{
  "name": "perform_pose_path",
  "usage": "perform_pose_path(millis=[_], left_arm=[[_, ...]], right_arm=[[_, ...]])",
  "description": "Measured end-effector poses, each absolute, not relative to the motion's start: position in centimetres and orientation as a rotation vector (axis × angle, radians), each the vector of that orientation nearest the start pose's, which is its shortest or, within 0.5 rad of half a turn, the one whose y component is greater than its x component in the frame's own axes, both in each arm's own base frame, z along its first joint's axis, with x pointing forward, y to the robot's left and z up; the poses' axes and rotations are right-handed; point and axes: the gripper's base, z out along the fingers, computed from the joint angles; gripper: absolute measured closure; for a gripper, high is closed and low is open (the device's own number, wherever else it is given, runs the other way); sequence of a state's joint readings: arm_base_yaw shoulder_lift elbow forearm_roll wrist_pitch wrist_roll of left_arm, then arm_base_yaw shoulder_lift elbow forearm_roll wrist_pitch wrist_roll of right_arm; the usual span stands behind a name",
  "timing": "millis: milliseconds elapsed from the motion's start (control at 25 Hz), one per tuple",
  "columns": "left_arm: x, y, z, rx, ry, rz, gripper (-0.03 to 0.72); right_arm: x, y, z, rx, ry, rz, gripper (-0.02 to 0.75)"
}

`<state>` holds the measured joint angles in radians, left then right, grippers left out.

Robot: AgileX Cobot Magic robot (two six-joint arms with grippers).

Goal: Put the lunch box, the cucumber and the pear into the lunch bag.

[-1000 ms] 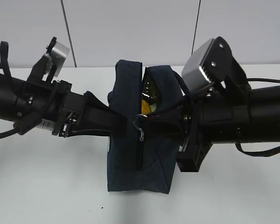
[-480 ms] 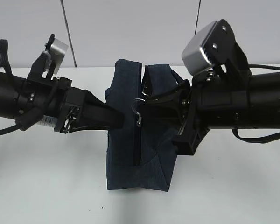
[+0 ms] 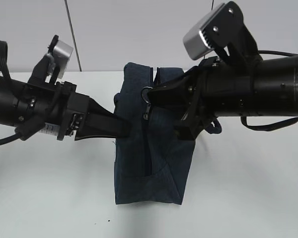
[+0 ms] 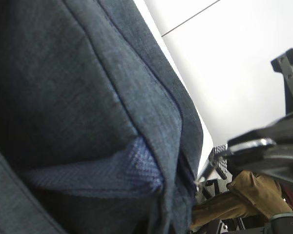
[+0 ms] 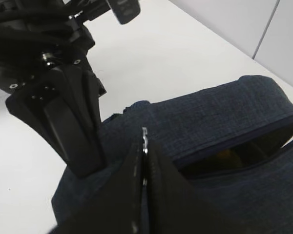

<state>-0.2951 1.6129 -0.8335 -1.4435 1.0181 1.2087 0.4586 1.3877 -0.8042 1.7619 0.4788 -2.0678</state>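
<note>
- Lunch bag [image 3: 149, 163], dark blue, stands on the white bench [image 3: 248, 188], right between the two sets of jaws.
- Left gripper [image 3: 120, 130] has its black jaws pressed together on the left side of the bag. They look pinched on the cloth there.
- From the left wrist view, the bag cloth [image 4: 78, 97] fills more than half the picture, right up close. The jaws themselves cannot be seen there.
- A zipper [image 3: 148, 144] runs down the middle of the bag, just past the tips of the left jaws.
- A silver ring pull [image 3: 147, 94] sits near the top of the zipper, right at the tips of the right jaws.
- Right gripper [image 3: 150, 95] has its jaws squeezed tight together on the ring pull.
- In the right wrist view, the right jaws are closed with a bit of silver metal [image 5: 144, 138] poking out between their tips.
- Beyond the right jaws in that view, the bag has a narrow open slit [image 5: 234, 158]. Something yellowish shows inside, but it is too dim to say what it is.
</note>
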Motion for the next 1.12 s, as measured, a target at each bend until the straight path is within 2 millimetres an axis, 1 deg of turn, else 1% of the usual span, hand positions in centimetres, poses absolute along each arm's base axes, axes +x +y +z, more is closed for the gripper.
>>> perform_pose_path(millis=[160, 320, 560, 680, 880, 1120], left_arm=[[25.3, -15.7, 22.2, 0.661, 2.28, -1.414, 0.701], [25.2, -15.7, 22.3, 0.667, 2.276, -1.423, 0.703], [25.0, -15.6, 22.0, 0.725, 2.295, -1.404, 0.703], [24.9, -15.6, 22.0, 0.736, 2.297, -1.404, 0.703], [24.8, -15.6, 22.0, 0.752, 2.297, -1.415, 0.704], [24.7, -15.6, 22.1, 0.76, 2.296, -1.425, 0.704]], right_arm=[[25.0, 16.8, 27.7, -0.983, 1.705, 0.554, 0.732], [25.7, 16.7, 28.3, -0.962, 1.704, 0.491, 0.732], [27.5, 16.5, 29.1, -0.913, 1.712, 0.403, 0.732], [28.6, 16.6, 29.0, -0.897, 1.72, 0.39, 0.732], [31.0, 16.3, 28.4, -0.873, 1.745, 0.356, 0.732], [34.7, 14.4, 27.7, -0.801, 1.78, 0.319, 0.732]])
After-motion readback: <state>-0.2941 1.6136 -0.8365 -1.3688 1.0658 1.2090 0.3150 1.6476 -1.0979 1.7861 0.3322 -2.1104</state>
